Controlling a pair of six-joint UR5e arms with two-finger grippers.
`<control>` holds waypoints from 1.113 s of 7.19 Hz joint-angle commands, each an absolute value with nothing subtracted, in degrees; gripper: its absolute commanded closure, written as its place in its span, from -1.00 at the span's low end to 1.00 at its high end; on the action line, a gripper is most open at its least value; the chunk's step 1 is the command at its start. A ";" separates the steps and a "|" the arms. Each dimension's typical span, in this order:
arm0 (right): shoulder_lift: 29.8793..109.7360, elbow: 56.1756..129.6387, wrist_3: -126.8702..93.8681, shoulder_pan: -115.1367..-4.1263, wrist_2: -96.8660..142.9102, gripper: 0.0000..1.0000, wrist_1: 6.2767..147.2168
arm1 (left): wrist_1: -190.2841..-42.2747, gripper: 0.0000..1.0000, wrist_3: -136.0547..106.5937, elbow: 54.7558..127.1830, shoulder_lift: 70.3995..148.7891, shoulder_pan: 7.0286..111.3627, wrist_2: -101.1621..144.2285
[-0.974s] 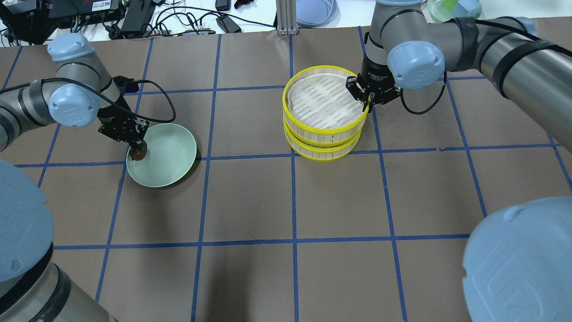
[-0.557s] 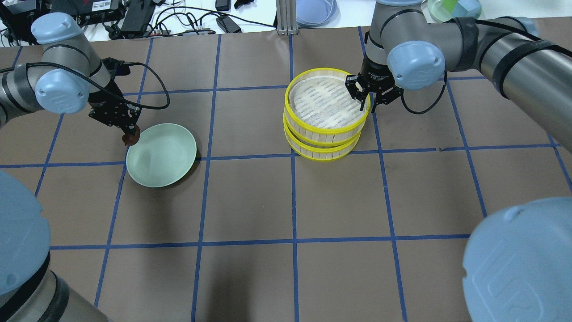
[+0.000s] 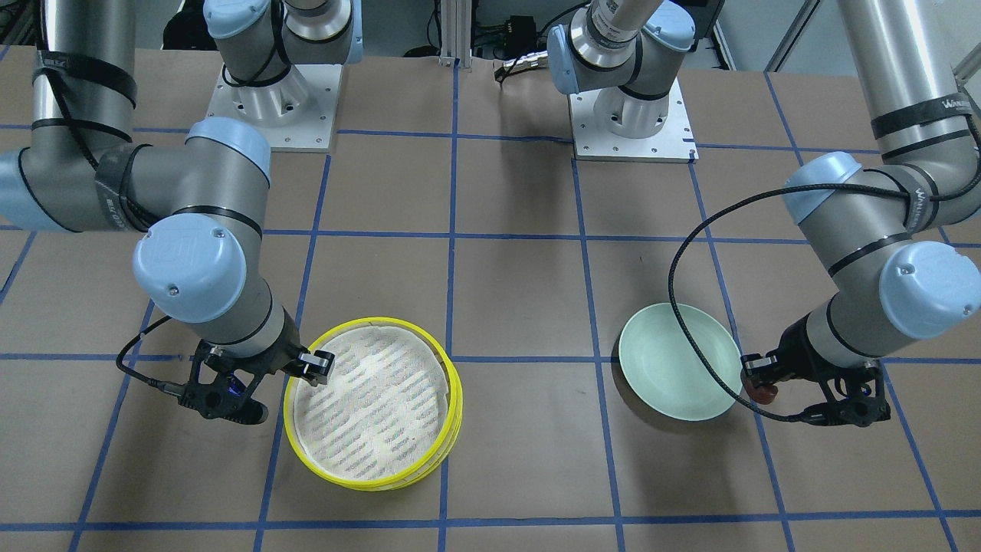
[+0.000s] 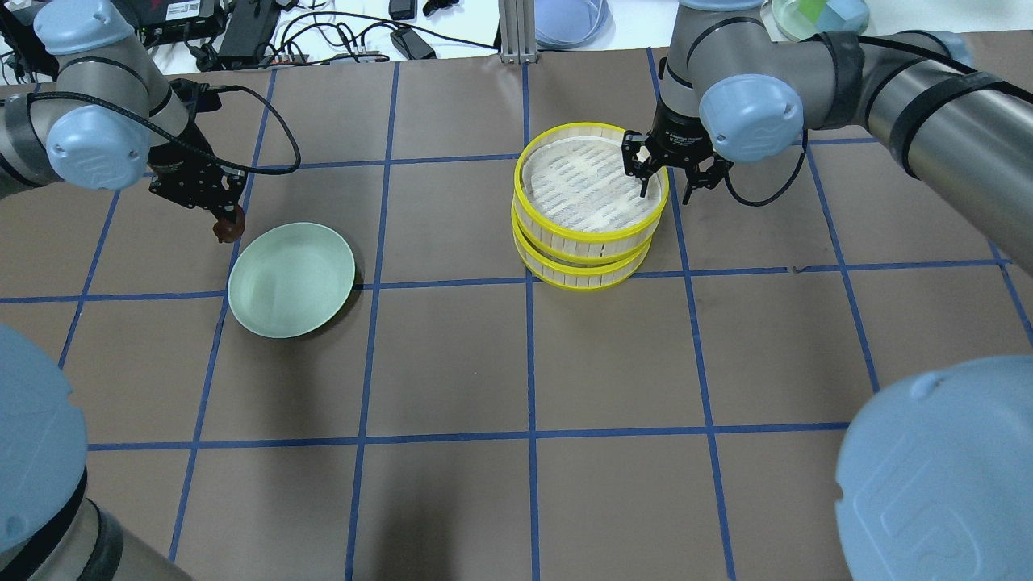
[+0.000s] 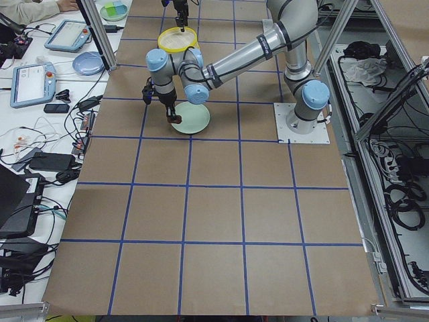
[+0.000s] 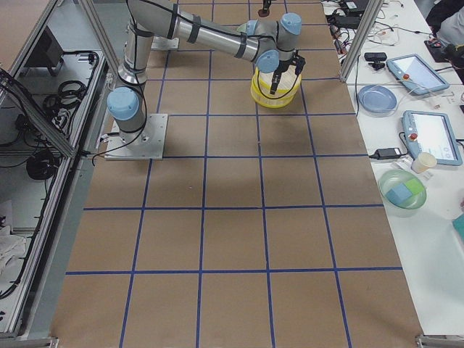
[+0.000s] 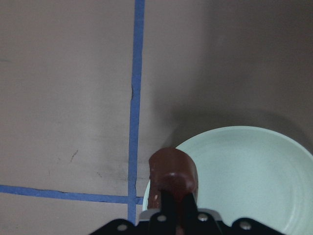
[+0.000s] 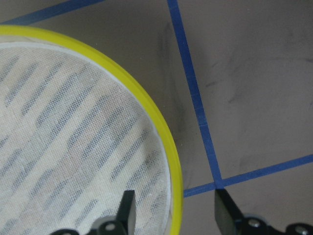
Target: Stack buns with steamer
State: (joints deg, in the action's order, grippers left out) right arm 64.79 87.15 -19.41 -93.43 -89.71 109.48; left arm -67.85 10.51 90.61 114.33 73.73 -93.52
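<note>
My left gripper (image 4: 229,224) is shut on the dark reddish-brown bun (image 4: 227,233) and holds it in the air just past the far-left rim of the pale green plate (image 4: 292,281). The left wrist view shows the bun (image 7: 172,172) between the fingers, over the plate's edge (image 7: 230,134). The steamer's two yellow-rimmed tiers (image 4: 577,190) stand stacked, with the top liner bare. My right gripper (image 4: 667,187) is open, one finger inside and one outside the top tier's rim (image 8: 168,147). The cream-white bun is not in view.
Blue tape lines grid the brown table. Beyond its far edge lie cables (image 4: 323,32), a blue dish (image 4: 569,20) and a bowl (image 4: 819,16). The plate (image 3: 674,372) holds nothing.
My left gripper has raised the brown bun it already held a little higher by the plate's rim. My right gripper has opened off the top tier's rim.
</note>
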 commanded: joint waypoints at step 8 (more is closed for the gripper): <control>87.78 86.49 -7.43 -93.16 -92.82 -0.99 97.65 | -67.85 1.00 -4.18 87.03 114.00 78.90 -91.76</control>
State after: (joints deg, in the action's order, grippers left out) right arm 84.35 86.60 -11.19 -93.21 -92.65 98.07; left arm -67.80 0.60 88.61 114.08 76.18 -91.81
